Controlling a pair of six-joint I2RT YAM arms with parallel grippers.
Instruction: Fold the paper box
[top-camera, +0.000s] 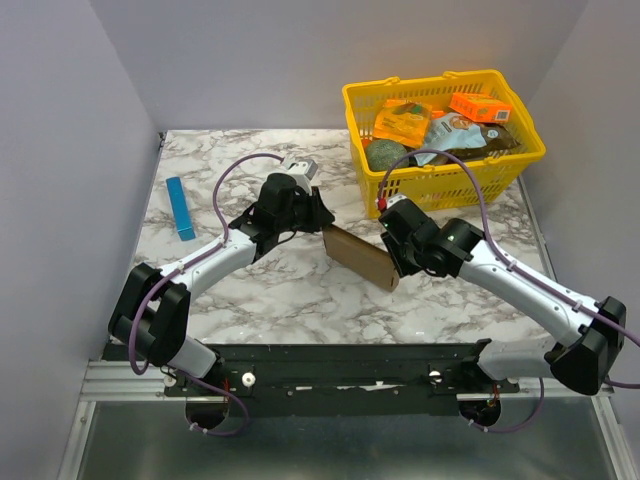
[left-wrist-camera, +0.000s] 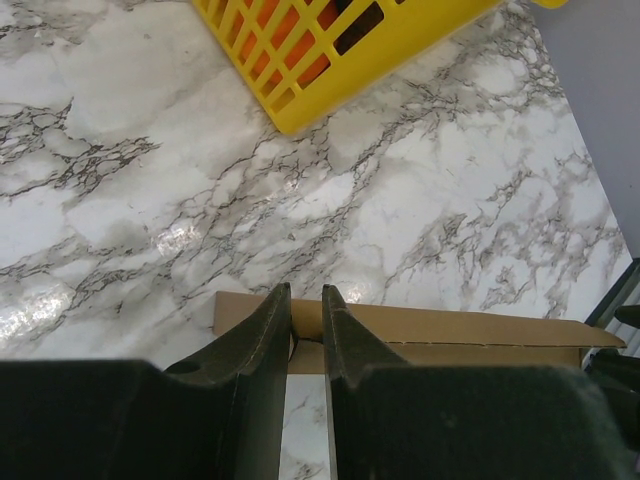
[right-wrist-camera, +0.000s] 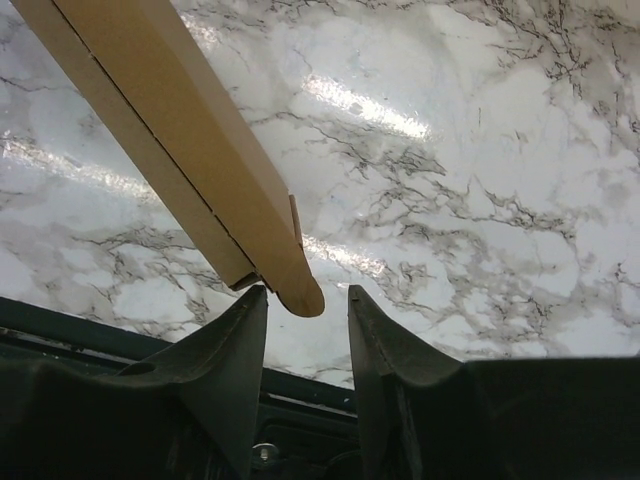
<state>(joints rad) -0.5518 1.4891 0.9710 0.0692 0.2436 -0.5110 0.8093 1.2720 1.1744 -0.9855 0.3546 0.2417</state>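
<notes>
Between my grippers lies the paper box (top-camera: 360, 257): left gripper (left-wrist-camera: 306, 305) pinched onto its edge; right gripper (right-wrist-camera: 307, 300) parted, box tip inside the gap.

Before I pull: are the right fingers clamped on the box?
No, the right fingers stand apart, wider than the box end that sits between them.

Box (top-camera: 360, 257) plain brown. Tabletop (top-camera: 290, 295) white marble w/ grey veins. Basket (top-camera: 440, 186) yellow; orange packs (top-camera: 481, 106) in it. Strip (top-camera: 181, 208) blue, left of basket. Arms (top-camera: 205, 262) black/white, cables (top-camera: 240, 162) purple.
</notes>
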